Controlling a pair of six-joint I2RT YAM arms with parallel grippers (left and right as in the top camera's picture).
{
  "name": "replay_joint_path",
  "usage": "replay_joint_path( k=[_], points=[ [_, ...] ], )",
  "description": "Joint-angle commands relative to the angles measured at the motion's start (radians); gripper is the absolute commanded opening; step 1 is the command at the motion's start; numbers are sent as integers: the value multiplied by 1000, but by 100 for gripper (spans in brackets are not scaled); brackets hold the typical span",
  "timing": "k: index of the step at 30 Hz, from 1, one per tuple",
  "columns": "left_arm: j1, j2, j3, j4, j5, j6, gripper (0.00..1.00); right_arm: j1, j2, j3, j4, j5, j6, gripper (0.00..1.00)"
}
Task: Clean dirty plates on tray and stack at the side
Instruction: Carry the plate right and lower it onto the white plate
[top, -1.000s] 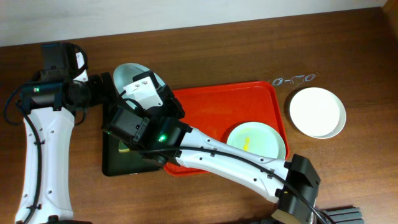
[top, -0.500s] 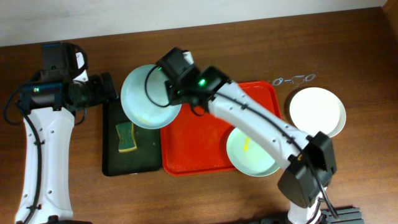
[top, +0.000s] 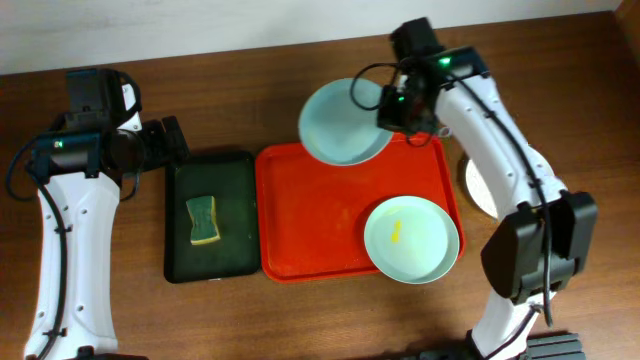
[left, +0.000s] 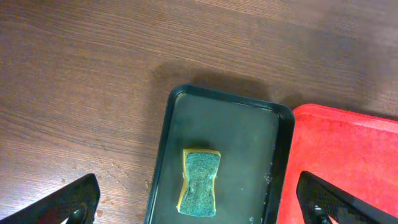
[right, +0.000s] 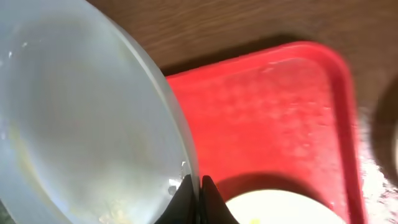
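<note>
My right gripper (top: 393, 112) is shut on the rim of a pale mint-blue plate (top: 342, 122) and holds it in the air over the far edge of the red-orange tray (top: 315, 215). In the right wrist view its fingers (right: 194, 190) pinch that plate's rim (right: 81, 124). A second mint-blue plate (top: 411, 240) with a yellow smear lies on the tray's near right. A white plate (top: 475, 185) sits on the table right of the tray, partly hidden by my right arm. My left gripper (left: 199, 208) is open and empty, high above the sponge (left: 200, 182).
A dark green tray (top: 235, 215) with a yellow-green sponge (top: 203, 219) lies left of the red tray. A pair of glasses sat far right earlier and is now hidden by the right arm.
My right arm has swung the mint-blue plate from above the green tray rightward to over the red tray's far edge. The left arm has not moved.
</note>
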Motion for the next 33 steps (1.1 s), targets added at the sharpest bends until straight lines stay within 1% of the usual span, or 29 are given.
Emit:
replay_joint_path(
  k=[1, 5, 8, 9, 16, 20, 26, 31, 33],
  points=[
    [2, 2, 3, 2, 4, -2, 99, -151, -28, 24, -56, -7, -102, 4],
    [2, 2, 3, 2, 4, -2, 99, -373, -28, 24, -162, -8, -100, 4],
    [2, 2, 3, 2, 4, -2, 99, -512, -28, 24, -233, -2, -101, 4],
    [2, 2, 3, 2, 4, -2, 99, -581, -28, 23, -260, 7, -98, 4],
    [2, 2, 3, 2, 4, -2, 99, -848, -28, -13, -336, 7, -94, 4],
    [2, 2, 3, 2, 4, -2, 99, -914, -26, -83, -319, 61, -95, 4],
    [2, 2, 3, 2, 4, -2, 99, -912, -26, -170, -260, 78, -94, 4],
    [2, 2, 3, 2, 4, -2, 99, -911, -26, -292, -137, 65, -94, 4],
    [2, 2, 3, 2, 4, -2, 99, -911, -26, -334, -85, 8, -94, 4]
  ],
)
